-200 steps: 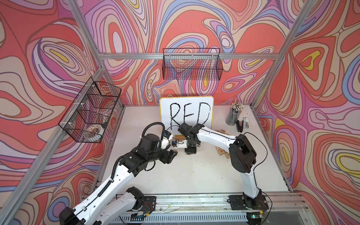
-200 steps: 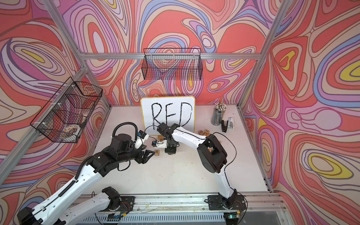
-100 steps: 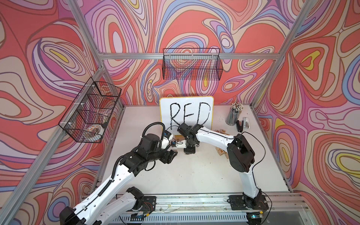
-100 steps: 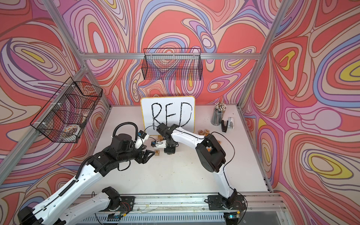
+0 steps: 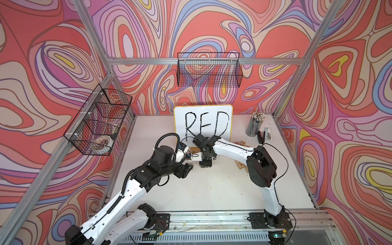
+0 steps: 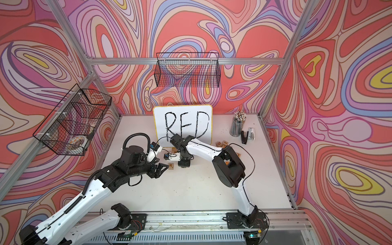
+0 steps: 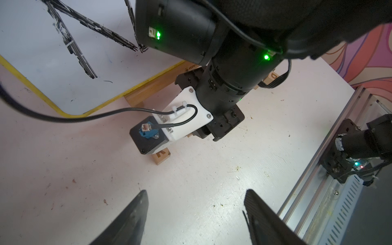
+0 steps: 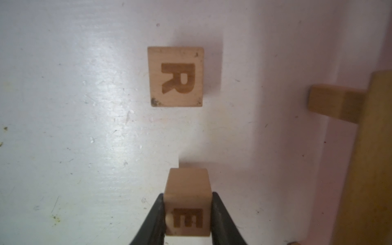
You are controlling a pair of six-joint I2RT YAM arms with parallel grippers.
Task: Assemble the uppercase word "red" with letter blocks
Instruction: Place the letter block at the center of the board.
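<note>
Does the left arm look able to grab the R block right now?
Probably, though tightly: the left pincer is open, empty and close to the R block, with bare table between. The right arm's wrist camera hangs just over the block.

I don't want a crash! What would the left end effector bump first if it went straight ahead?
Probably the right arm's wrist, just ahead of the left end effector, though depth is unclear.
</note>
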